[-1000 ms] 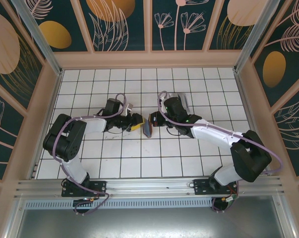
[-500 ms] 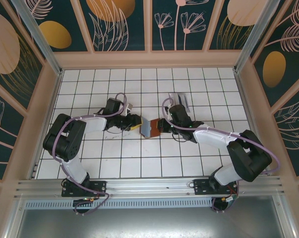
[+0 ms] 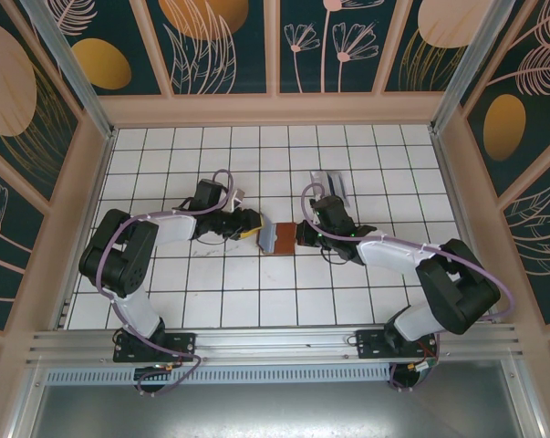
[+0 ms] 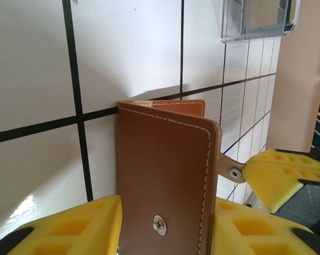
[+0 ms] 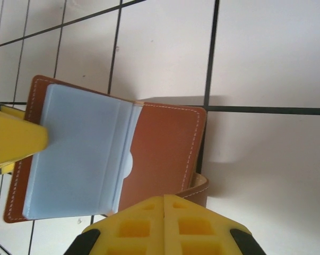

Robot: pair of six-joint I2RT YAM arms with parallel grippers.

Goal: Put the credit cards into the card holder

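Note:
The card holder (image 3: 273, 240) is a reddish-brown wallet at mid-table, lying open between both grippers. My left gripper (image 3: 252, 226) is part open around one cover, its yellow fingers (image 4: 69, 228) pressed against both edges of the card holder (image 4: 165, 159). My right gripper (image 3: 299, 233) is shut on the closing tab (image 5: 197, 187), which also shows by its snap (image 4: 233, 171) in the left wrist view. Pale blue sleeves (image 5: 80, 159) show inside the open card holder (image 5: 165, 149). The credit cards (image 3: 332, 185) stand in a clear stand (image 4: 255, 18) behind the right gripper.
White tiled floor with black grid lines stretches all round the wallet. Beige walls with dark floral panels (image 3: 275, 55) close in the back and both sides. A metal rail (image 3: 275, 342) runs along the near edge, where the arm bases stand.
The right gripper has moved down and right with the tab, and the wallet has swung from nearly closed to open. The left gripper has stayed in place.

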